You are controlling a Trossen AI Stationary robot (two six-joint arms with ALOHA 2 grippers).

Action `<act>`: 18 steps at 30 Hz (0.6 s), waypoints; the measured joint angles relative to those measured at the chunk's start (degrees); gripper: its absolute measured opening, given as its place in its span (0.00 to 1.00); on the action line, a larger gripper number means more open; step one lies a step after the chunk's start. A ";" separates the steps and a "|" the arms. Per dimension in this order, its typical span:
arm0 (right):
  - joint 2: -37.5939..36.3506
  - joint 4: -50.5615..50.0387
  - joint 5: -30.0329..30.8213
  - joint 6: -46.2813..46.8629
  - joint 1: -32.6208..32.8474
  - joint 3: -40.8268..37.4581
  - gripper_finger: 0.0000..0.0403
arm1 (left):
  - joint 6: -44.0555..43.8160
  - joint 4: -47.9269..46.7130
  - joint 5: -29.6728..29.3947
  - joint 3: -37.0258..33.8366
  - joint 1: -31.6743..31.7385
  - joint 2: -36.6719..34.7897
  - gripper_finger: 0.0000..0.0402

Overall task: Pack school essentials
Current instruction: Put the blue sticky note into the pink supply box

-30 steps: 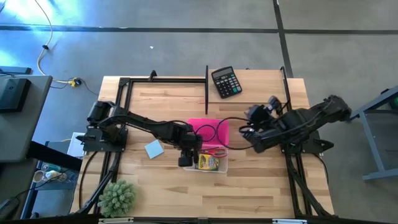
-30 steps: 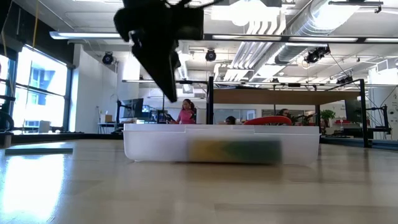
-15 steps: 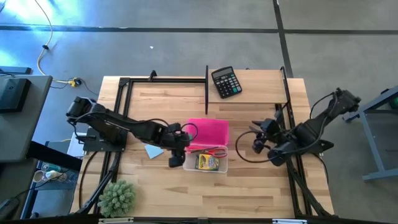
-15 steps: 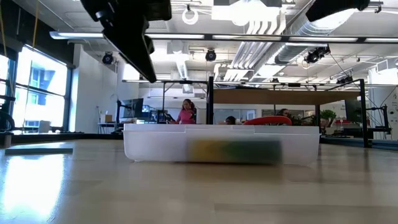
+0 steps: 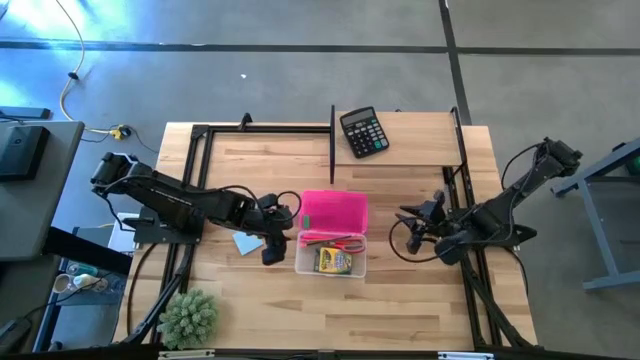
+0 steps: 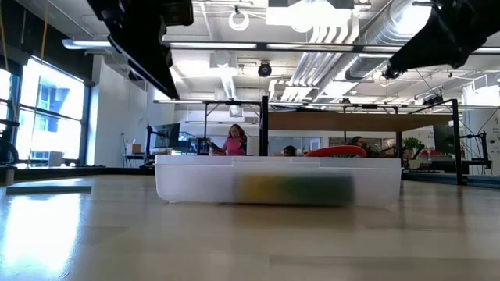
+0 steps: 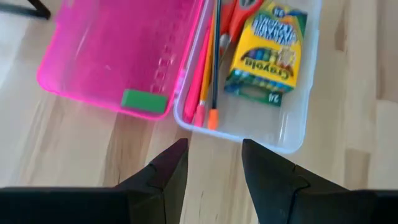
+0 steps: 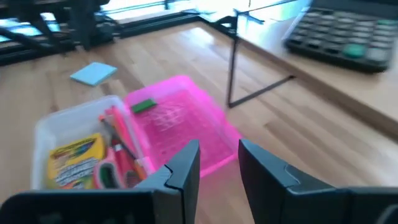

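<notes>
While both arms hang above the wooden counter (image 5: 420, 300), neither holds anything. The left pincer (image 5: 270, 252) sits just beside the left end of the clear plastic tray (image 5: 357, 268), its fingers (image 7: 163, 173) parted and empty. The right pincer (image 5: 409, 222) waits off to the tray's right, well apart from it, with its fingers (image 8: 184, 163) also spread and bare.

Inside the tray lie the yellow-green crayon box (image 5: 334, 262), the red-handled scissors (image 5: 345, 242), a red-pink pen (image 7: 203, 81) and a thin pencil (image 7: 214, 68), the long items lying side by side next to the crayon box. A pink lid (image 5: 335, 211) lies open flat, touching the tray's far edge, and a tiny green eraser (image 7: 143, 100) rests on it near the tray. The light-blue sticky-note pad (image 5: 246, 240) lies on the counter beside the left pincer, outside the tray. A black calculator (image 5: 363, 132) sits at the counter's far edge, and a spiky green plant ball (image 5: 189, 315) at its near left corner.
</notes>
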 joint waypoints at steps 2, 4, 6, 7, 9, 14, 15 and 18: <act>-1.21 7.55 -2.51 -5.29 -1.14 -2.72 0.26 | 0.00 0.36 0.00 0.07 0.00 0.13 0.35; -2.41 15.12 -6.32 -11.62 -2.57 -5.48 0.26 | 0.00 0.08 0.00 0.02 0.00 0.21 0.35; -2.99 24.64 -11.63 -19.45 -4.68 -7.95 0.26 | 0.00 0.30 0.00 0.02 0.00 0.21 0.35; -3.48 29.05 -14.77 -23.52 -5.86 -9.23 0.26 | 0.00 0.28 0.00 0.02 0.00 0.21 0.35; -3.97 36.64 -21.46 -31.18 -8.52 -11.04 0.26 | 0.00 0.45 0.00 0.02 0.00 0.21 0.35; -7.26 38.12 -27.55 -39.75 -13.98 -11.71 0.26 | -0.05 0.37 0.26 0.02 0.00 0.21 0.35; -8.18 37.15 -27.58 -40.54 -14.66 -11.71 0.26 | -0.08 0.37 0.50 0.02 0.00 0.21 0.35; -11.65 32.70 -27.85 -41.80 -16.45 -11.71 0.26 | -0.20 0.28 1.03 0.02 0.00 0.23 0.35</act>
